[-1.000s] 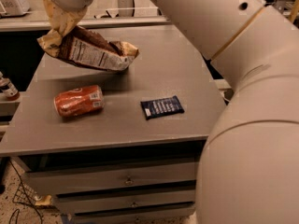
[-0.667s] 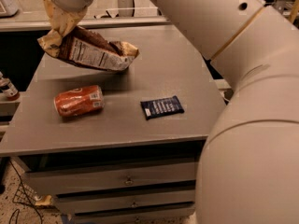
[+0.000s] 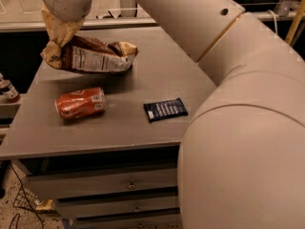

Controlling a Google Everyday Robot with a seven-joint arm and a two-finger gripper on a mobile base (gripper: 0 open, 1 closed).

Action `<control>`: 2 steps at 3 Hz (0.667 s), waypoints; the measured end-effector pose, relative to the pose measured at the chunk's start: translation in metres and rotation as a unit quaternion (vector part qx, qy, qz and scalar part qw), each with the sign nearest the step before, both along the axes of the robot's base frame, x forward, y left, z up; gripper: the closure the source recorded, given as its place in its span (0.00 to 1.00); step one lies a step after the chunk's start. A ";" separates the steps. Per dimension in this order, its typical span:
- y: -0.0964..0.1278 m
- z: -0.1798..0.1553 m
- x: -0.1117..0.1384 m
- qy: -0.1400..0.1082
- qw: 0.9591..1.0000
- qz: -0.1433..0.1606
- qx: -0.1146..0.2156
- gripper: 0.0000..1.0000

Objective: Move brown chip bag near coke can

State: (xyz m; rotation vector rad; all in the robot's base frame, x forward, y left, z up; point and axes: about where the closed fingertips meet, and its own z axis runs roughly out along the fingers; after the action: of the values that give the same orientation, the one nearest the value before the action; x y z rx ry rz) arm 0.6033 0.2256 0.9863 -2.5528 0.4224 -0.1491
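Note:
The brown chip bag [image 3: 93, 57] hangs slightly above the back left of the grey table [image 3: 157, 80], its tan left end pulled up into my gripper [image 3: 58, 36]. The gripper is at the top left, under the arm's wrist, shut on that end of the bag. The bag's shadow lies on the table beneath it. The coke can [image 3: 80, 103], red-orange and dented, lies on its side on the table just in front of the bag, apart from it.
A small dark blue flat packet [image 3: 165, 109] lies right of the can. A small bottle [image 3: 7, 89] stands beyond the table's left edge. My arm's large beige links [image 3: 238, 128] fill the right side. Drawers [image 3: 128, 185] sit under the tabletop.
The held left end of the chip bag has come down a little toward the table. The can and the packet have not moved.

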 end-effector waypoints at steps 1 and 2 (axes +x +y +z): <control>0.013 -0.013 -0.006 0.020 1.000 0.017 -0.002 1.00; 0.027 -0.027 -0.013 0.042 0.998 0.037 -0.007 1.00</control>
State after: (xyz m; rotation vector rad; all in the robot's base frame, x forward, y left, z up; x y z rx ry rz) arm 0.5901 0.2528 0.9594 -2.5905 0.3587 -0.0179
